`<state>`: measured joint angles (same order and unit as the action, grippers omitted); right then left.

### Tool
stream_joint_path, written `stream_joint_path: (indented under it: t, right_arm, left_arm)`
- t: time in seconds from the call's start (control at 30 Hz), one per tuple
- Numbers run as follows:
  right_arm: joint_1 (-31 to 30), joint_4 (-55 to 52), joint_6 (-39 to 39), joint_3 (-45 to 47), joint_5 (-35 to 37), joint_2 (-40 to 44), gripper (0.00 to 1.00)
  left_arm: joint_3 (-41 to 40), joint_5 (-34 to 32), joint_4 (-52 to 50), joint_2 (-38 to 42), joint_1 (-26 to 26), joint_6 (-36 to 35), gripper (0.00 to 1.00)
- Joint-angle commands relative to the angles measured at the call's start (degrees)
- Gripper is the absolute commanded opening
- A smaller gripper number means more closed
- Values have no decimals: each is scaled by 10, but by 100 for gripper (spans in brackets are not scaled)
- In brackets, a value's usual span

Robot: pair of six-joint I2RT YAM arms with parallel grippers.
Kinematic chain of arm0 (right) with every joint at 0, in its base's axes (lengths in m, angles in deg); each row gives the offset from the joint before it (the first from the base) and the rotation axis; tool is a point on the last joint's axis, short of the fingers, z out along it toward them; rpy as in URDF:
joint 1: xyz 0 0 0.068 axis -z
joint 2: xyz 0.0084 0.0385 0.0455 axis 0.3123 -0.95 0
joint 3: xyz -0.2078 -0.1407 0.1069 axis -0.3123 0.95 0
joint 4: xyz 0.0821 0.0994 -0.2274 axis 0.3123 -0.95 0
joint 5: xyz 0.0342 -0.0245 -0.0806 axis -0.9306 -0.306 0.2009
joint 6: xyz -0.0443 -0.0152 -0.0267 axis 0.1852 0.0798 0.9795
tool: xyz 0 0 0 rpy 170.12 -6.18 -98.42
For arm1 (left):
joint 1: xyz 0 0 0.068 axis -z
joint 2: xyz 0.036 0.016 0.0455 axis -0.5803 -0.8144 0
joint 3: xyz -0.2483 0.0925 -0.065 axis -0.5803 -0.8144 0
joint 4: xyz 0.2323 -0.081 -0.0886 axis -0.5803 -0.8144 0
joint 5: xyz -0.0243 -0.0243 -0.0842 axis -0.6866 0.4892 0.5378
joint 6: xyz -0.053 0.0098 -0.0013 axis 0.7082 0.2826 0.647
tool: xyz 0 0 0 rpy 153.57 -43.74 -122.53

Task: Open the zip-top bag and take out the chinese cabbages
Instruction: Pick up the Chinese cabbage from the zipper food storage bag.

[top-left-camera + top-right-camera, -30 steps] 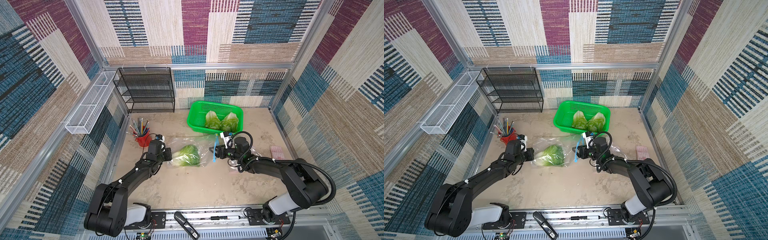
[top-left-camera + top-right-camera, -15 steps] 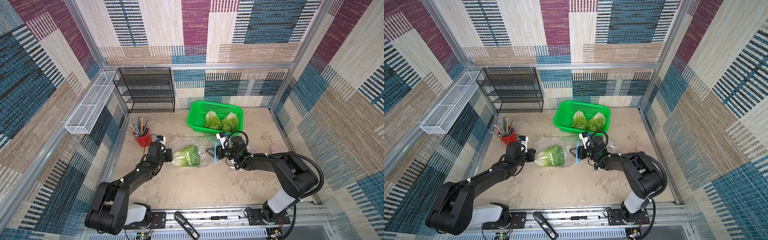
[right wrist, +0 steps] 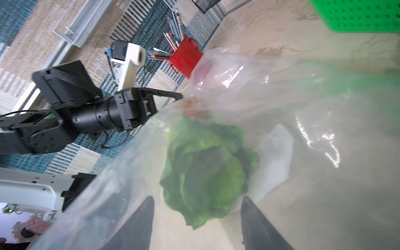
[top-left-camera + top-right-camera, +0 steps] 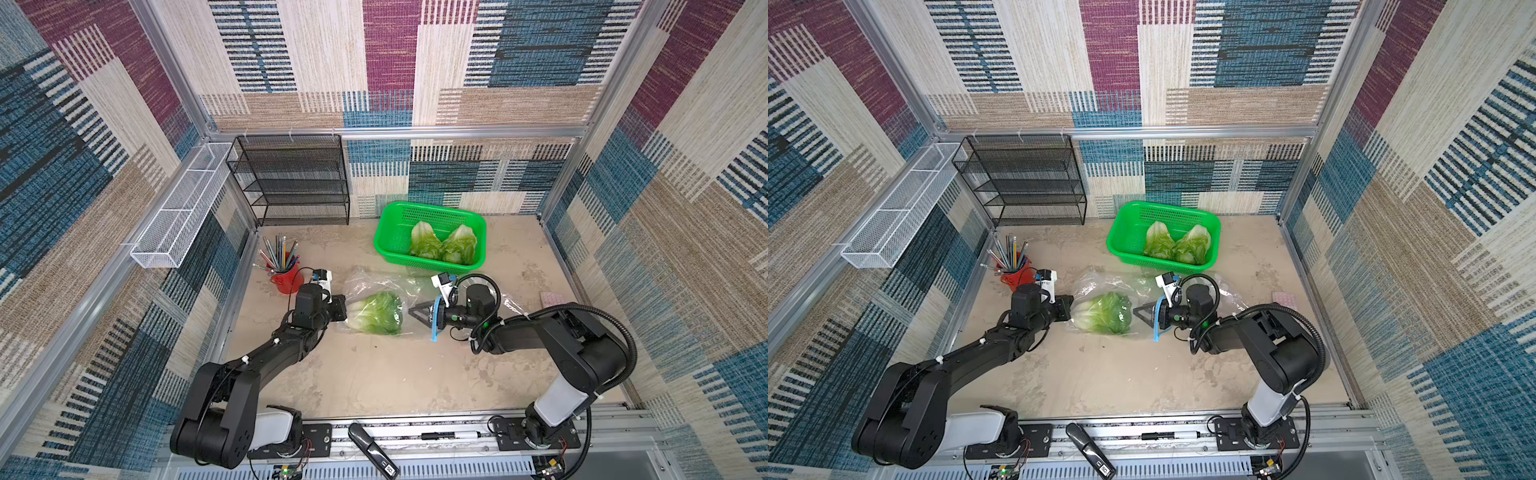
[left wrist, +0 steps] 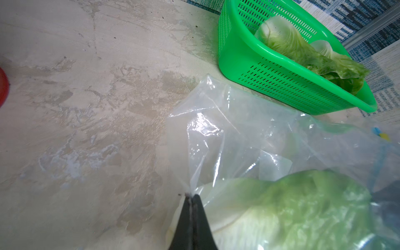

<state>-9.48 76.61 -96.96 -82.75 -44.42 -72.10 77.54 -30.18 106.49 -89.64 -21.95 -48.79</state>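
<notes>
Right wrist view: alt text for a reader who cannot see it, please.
The open right claw points at a green cabbage inside the clear zip-top bag. On the bag's far end the left claw is pinched shut; a red pencil cup and a green basket stand beyond.

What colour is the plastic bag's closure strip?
The closure strip is blue, best seen in a top view.

L end effector [image 4: 1069,309] pinching bag [image 4: 1100,282] corner; R end effector [image 4: 1138,312] at mouth, prob. spread; cabbage [image 4: 1106,313] inside.
</notes>
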Motion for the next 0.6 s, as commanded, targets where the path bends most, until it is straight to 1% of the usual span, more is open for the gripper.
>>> stream_joint_path:
  t: [0.0,0.13,0.23,0.3,0.43,0.57]
  right_arm:
    - [-1,131,-57,14,-43,16,68]
    - [-9,121,-53,11,-52,19,68]
    - [-14,37,-28,-11,-27,5,65]
    - [-19,0,-14,-22,-14,-4,64]
    - [-22,-23,-12,-32,2,-10,64]
    - [-27,-33,-15,-49,-1,-22,64]
  left_arm:
    - [0,5,25,3,-1,22,0]
    - [-2,7,35,4,-1,27,0]
    - [-8,20,57,6,-1,33,0]
    - [-10,27,63,9,-1,32,0]
    - [-12,26,60,16,-1,29,0]
    - [-13,26,59,17,-1,29,0]
